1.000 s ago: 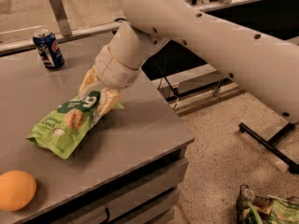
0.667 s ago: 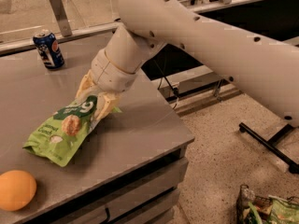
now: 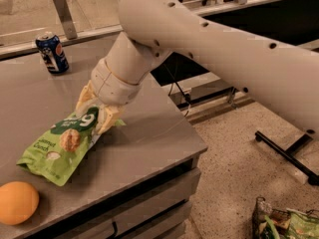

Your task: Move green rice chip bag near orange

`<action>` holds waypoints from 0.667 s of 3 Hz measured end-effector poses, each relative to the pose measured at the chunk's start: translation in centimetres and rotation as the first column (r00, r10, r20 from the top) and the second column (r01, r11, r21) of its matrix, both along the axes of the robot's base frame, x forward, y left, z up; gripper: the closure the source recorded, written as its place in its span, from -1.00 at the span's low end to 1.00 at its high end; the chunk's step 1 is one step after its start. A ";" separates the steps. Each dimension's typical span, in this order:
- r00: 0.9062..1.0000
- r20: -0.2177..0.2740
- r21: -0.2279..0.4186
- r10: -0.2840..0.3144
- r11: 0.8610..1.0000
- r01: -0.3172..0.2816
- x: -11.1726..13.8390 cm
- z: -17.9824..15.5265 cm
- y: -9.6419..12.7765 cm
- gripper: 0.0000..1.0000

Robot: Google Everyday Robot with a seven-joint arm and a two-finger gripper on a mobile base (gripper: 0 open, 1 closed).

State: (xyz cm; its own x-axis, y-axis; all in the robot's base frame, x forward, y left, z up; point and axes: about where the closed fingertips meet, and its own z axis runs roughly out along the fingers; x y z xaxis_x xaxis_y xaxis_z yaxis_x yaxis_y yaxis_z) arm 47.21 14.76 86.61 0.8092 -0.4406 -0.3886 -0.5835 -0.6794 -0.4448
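Observation:
The green rice chip bag [image 3: 62, 146] is a lime-green pouch with a dark green oval and rice cake pictures. It lies slanted on the grey table [image 3: 149, 133], its lower end close to the orange [image 3: 17, 202] at the front left corner. My gripper [image 3: 97, 114] is at the bag's upper right end, its yellowish fingers opening around the bag's top edge. The white arm reaches in from the upper right and hides part of the table behind it.
A blue soda can [image 3: 52, 52] stands at the table's back left. The table's right edge and front edge with drawers are near the bag. A greenish bag with dark netting [image 3: 284, 223] lies on the floor at the lower right. A black stand foot [image 3: 286, 153] lies on the floor.
My gripper has dragged the bag a little to the left and toward the front, so its lower end is closer to the orange. The can and orange have not moved.

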 end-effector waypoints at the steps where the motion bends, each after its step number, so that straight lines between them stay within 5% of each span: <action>1: 1.000 0.001 -0.001 0.003 1.000 -0.003 -0.1 0.0 0.1 0.19; 2: 1.000 0.002 -0.002 0.006 1.000 -0.006 -0.2 0.0 0.2 -0.31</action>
